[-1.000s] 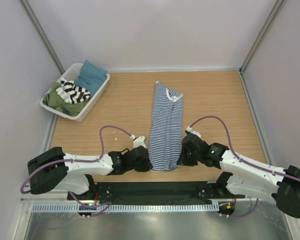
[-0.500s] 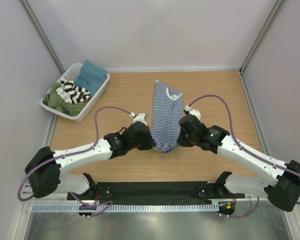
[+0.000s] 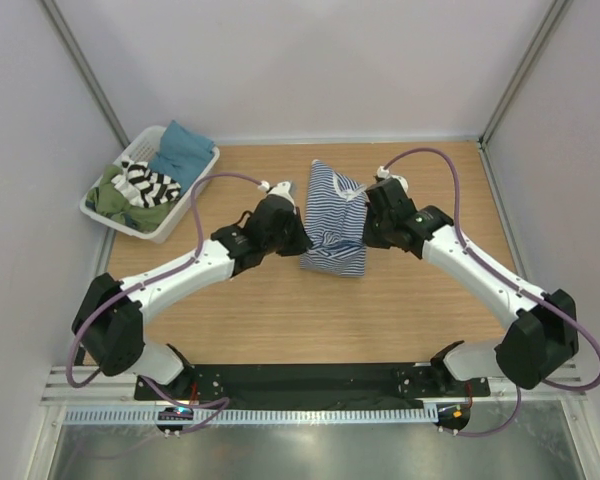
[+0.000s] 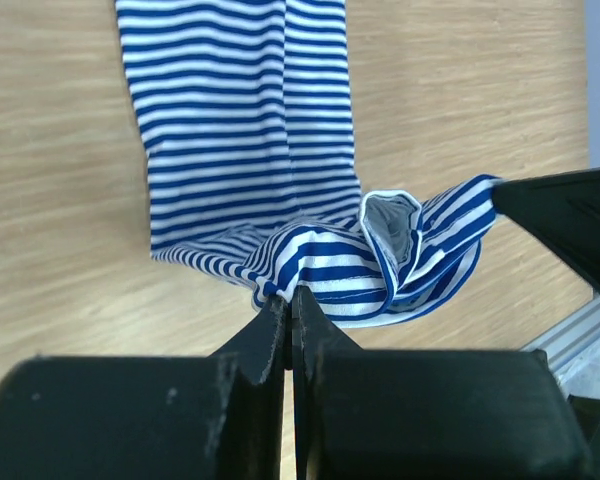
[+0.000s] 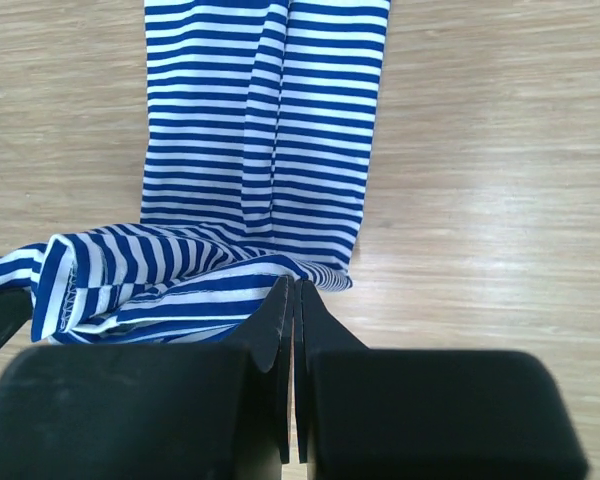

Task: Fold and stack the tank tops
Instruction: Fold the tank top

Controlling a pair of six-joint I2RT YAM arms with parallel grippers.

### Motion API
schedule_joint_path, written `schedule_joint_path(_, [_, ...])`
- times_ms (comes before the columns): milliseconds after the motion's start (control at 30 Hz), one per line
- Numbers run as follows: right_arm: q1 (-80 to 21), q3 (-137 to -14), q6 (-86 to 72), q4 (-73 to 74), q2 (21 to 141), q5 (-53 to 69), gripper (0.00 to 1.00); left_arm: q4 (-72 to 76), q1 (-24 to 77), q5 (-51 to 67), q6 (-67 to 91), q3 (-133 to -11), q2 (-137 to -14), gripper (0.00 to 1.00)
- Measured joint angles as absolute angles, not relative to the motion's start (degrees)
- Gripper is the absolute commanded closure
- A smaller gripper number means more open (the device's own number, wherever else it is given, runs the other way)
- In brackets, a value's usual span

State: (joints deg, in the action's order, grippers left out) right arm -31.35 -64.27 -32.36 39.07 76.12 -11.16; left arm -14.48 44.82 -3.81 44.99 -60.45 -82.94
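- left claw (image 4: 288,295) and right claw (image 5: 294,285) each clamp a hem corner of the navy-striped tank top (image 3: 332,225), which is bunched between them.
- this fold looks half made.
- well beyond the left claw, the black-and-white tank top (image 3: 148,183) lies in the basket (image 3: 188,200), unfolded.

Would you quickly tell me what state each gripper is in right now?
Left gripper: closed, holding the hem of the striped tank top.
Right gripper: closed, holding the striped tank top as well.

Open tabletop (image 3: 310,320) along the near side; basket (image 3: 192,195) at far-left corner.
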Motion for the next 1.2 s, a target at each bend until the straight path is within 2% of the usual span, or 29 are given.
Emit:
schedule_joint_path(400, [-23.75, -71.96, -27.77, 38.37, 85.60, -7.11, 0.99, -16.27, 40.29, -1.21, 40.97, -73.30, -94.48, 1.00])
schedule_joint_path(800, [-20.69, -81.87, -25.56, 38.74, 93.47, -4.80, 0.99, -18.11, 37.95, 0.69, 39.53, -81.12, -98.96, 1.00])
schedule_joint_path(1200, [-17.41, -92.75, -25.58, 38.94, 105.32, -3.64, 0.99, -18.57, 33.26, 4.21, 38.76, -91.66, -111.00, 1.00])
